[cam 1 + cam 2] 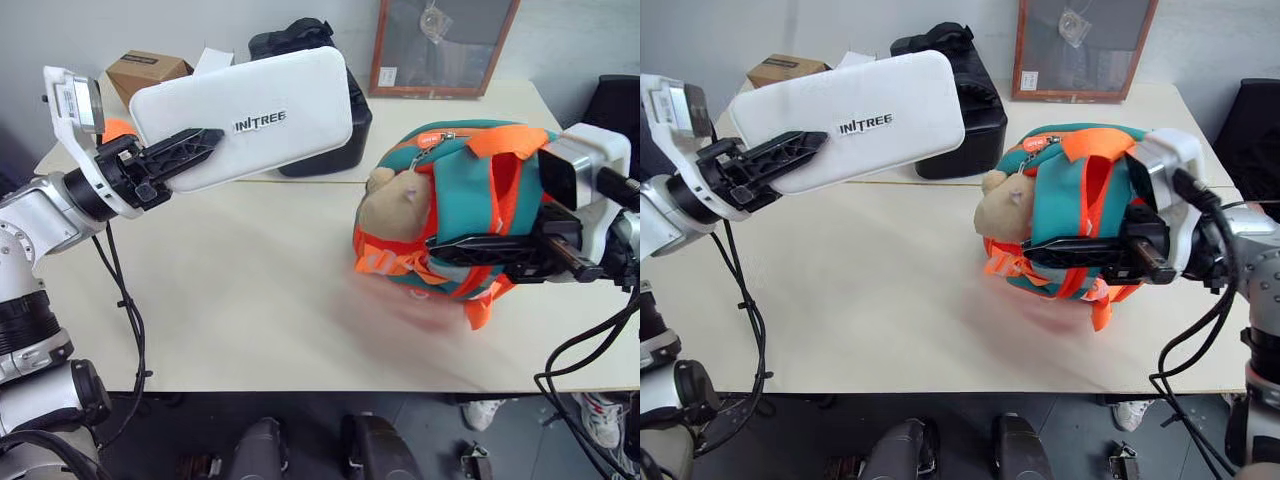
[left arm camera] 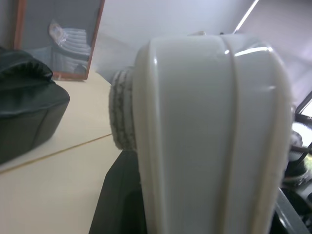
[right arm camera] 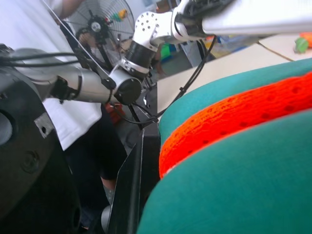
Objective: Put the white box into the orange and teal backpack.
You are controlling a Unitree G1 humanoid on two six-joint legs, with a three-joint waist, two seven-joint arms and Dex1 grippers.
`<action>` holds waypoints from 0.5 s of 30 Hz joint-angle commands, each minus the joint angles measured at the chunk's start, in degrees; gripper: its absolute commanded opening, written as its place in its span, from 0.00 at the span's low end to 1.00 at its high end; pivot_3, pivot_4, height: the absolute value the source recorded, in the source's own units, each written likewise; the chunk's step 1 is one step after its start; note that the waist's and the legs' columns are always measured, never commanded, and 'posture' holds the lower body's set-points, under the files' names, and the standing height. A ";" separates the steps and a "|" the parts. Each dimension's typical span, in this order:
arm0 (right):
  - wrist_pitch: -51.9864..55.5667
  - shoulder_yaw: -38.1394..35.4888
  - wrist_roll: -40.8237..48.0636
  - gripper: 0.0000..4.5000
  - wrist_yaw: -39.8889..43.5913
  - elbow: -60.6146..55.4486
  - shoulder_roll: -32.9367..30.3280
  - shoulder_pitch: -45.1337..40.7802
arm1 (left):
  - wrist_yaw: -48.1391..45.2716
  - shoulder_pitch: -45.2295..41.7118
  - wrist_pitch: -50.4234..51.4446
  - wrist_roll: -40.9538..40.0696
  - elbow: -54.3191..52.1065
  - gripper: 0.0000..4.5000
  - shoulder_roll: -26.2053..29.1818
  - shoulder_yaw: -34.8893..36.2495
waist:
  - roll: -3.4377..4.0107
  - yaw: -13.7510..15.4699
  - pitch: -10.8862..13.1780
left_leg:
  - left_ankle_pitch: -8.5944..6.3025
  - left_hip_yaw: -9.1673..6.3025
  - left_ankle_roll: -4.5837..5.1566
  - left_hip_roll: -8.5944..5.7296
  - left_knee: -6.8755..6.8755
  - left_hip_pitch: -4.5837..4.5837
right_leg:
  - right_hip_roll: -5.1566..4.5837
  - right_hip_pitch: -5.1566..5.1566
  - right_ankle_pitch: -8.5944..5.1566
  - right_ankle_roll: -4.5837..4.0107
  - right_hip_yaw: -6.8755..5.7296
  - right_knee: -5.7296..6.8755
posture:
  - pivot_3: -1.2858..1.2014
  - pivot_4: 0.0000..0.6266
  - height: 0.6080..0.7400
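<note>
I saw the left gripper point(image 1: 195, 145) pinching one end of the white box point(image 1: 255, 115), holding it in the air above the table point(image 1: 230, 300), lettered face toward me. The right gripper point(image 1: 1080, 250) was clamped on the orange and teal backpack point(image 1: 1070, 215), its fingers closed across the orange straps. The backpack sat at the table's right side, plush toy point(image 1: 1005, 215) facing left. A black bag point(image 1: 345, 130) lay behind the box.

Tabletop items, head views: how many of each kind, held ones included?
Bags: 2, the orange and teal backpack and black bag
Boxes: 2, the white box and cardboard box
Framed picture: 1
Orange item: 1
</note>
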 commanded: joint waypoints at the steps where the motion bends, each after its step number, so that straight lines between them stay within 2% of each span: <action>1: -1.98 0.42 -1.58 0.01 1.44 -0.64 -0.42 -0.05 | -6.72 -0.93 -7.79 6.51 -4.80 0.27 1.59 -4.91 | 0.00 0.00 0.00 | -0.01 0.01 0.01 -0.01 0.01 0.00 | 0.00 0.00 0.00 0.00 0.00 0.00 | 0.52 0.24 1.00; 11: -2.65 -0.84 -2.49 0.01 6.42 -0.15 -3.65 3.35 | -14.87 -9.43 -20.00 20.64 5.18 0.27 -3.26 -15.99 | 0.00 0.10 0.00 | 0.03 0.07 0.11 0.00 0.13 -0.02 | 0.02 -0.02 0.00 0.00 0.03 0.10 | 0.52 0.24 1.00; 15: -2.28 -2.06 -1.03 0.01 4.85 -0.83 -3.29 4.49 | -19.37 -12.35 -19.96 21.13 7.31 0.27 -4.80 -17.43 | 0.00 -0.03 0.00 | 0.03 0.07 0.11 0.00 0.14 -0.08 | 0.03 -0.10 0.00 0.01 0.03 0.16 | 0.52 0.24 1.00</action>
